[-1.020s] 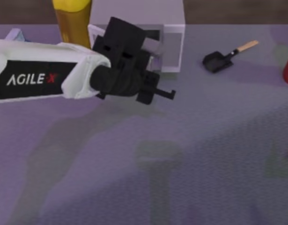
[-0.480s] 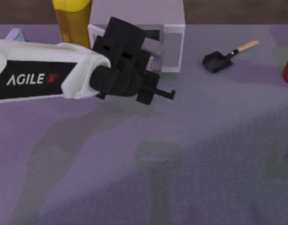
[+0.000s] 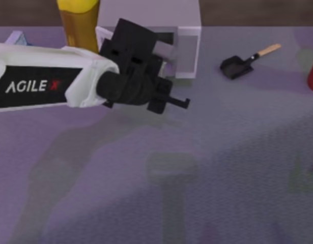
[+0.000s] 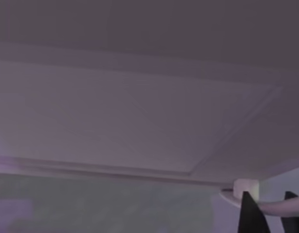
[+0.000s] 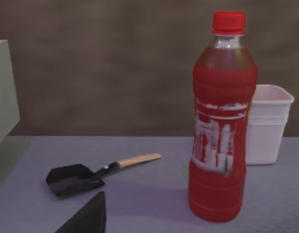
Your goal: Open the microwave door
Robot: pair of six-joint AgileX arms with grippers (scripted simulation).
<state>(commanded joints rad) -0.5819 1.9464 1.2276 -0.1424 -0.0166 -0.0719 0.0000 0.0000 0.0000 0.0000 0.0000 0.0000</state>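
The light grey microwave stands at the table's back middle. Most of its front is hidden under my left gripper. The microwave door fills the left wrist view as a flat pale panel, and its pale edge shows beside the wrist in the top view. A pale handle sticks out at the door's corner. My left gripper is open at that handle, with a gap between its dark fingertips. My right gripper is parked at the right, outside the top view.
A tall yellow container stands just left of the microwave. A black scoop with a wooden handle lies to its right. A red bottle and a white cup stand near the table's right edge.
The left gripper has crept very slightly to the left. Nothing else has moved.
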